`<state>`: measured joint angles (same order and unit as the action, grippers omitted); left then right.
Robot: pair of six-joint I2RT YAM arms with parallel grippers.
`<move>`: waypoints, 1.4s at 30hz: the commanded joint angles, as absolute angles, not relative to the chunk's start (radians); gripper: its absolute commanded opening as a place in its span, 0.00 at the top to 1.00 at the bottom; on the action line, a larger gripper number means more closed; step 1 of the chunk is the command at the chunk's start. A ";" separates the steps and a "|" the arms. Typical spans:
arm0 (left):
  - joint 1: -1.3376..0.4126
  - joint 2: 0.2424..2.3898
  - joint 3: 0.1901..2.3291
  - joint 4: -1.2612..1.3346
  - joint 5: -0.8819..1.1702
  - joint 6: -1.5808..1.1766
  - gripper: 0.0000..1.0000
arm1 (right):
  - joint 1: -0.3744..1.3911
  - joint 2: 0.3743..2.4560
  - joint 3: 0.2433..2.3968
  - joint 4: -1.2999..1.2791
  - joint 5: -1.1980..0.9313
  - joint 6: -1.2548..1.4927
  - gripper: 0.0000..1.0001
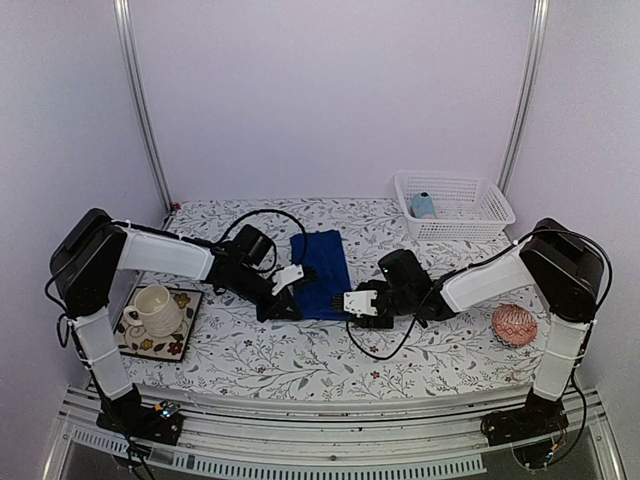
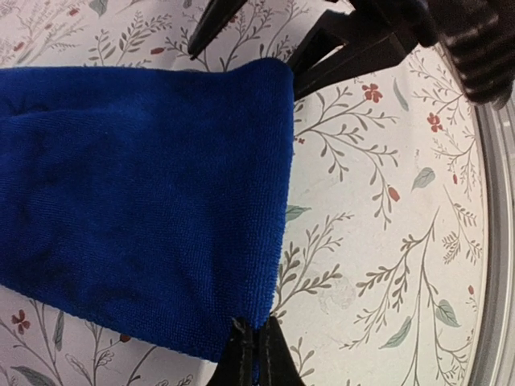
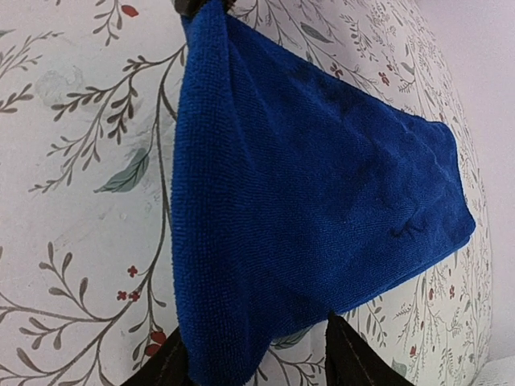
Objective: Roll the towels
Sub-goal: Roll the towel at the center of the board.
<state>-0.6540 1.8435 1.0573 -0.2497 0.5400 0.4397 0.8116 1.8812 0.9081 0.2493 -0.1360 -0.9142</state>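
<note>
Pale lilac walls close the desk (image 1: pixel 300 360) on three sides, and its top carries a print of twigs and small red flowers. Near the middle of the desk lies the royal-blue towel (image 1: pixel 322 265), flat, with its long axis running from the near edge toward the far edge. Its short near end faces both arms, and the two hands meet it there.

The left hand (image 2: pixel 256 358) has its fingers pressed together on the near left corner and pinches the hem. The right hand (image 3: pixel 257 358) is at the near right corner with its fingers spread, one on each side of the cloth (I do not see them squeezing it yet). So both hands are equally near, each at one corner of the same short end, and the towel stretches away from them. I judge that the roll should go along this long axis, from the near end to the far end, once the right hand holds as firmly as the left.

Further out, the light-blue towel (image 1: pixel 422 205) sits in the white basket (image 1: pixel 480 215) at the far right corner, well apart. The pink-red ball (image 1: pixel 515 325) lies near the right edge, and a cup (image 1: pixel 152 308) stands on a patterned tile (image 1: pixel 180 335) near the left edge. None of these stands in the towel's path.
</note>
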 commanded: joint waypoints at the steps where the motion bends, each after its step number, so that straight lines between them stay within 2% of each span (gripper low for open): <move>1: -0.639 1.814 1.048 -0.241 0.570 0.434 1.00 | 0.817 1.910 0.929 0.287 -0.117 -0.882 0.53; 4: -0.636 1.815 1.049 -0.241 0.575 0.432 1.00 | 0.816 1.905 0.923 0.285 -0.133 -0.881 0.70; 7: -0.634 1.816 1.047 -0.240 0.577 0.431 1.00 | 0.816 1.899 0.914 0.285 -0.146 -0.881 0.79; 9: -0.634 1.812 1.042 -0.238 0.572 0.432 1.00 | 0.817 1.894 0.914 0.272 -0.160 -0.878 0.94; 10: -0.634 1.808 1.040 -0.237 0.567 0.433 1.00 | 0.817 1.892 0.919 0.257 -0.169 -0.877 0.96; 13: -0.635 1.792 1.028 -0.234 0.537 0.425 1.00 | 0.816 1.874 0.929 0.207 -0.195 -0.877 0.98; 16: -0.635 1.764 1.001 -0.217 0.502 0.414 0.89 | 0.816 1.853 0.934 0.159 -0.214 -0.880 0.98; 20: -0.637 1.730 0.967 -0.182 0.454 0.395 0.93 | 0.811 1.830 0.953 0.087 -0.262 -0.866 0.98; 22: -0.639 1.722 0.957 -0.177 0.442 0.392 0.88 | 0.806 1.827 0.971 0.046 -0.288 -0.856 0.98; 25: -0.650 1.720 0.947 -0.176 0.431 0.395 0.71 | 0.804 1.822 0.983 0.023 -0.303 -0.846 0.98; 32: -0.678 1.701 0.922 -0.172 0.418 0.408 0.52 | 0.791 1.818 1.014 -0.036 -0.360 -0.839 0.98; 42: -0.746 1.636 0.855 -0.137 0.322 0.482 0.41 | 0.740 1.836 1.061 -0.118 -0.432 -0.813 0.98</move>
<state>-0.7113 1.6646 0.8814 -0.1757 0.3748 0.4389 0.7620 1.8503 1.0317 -0.0666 -0.3813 -0.8280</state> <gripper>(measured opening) 0.585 0.030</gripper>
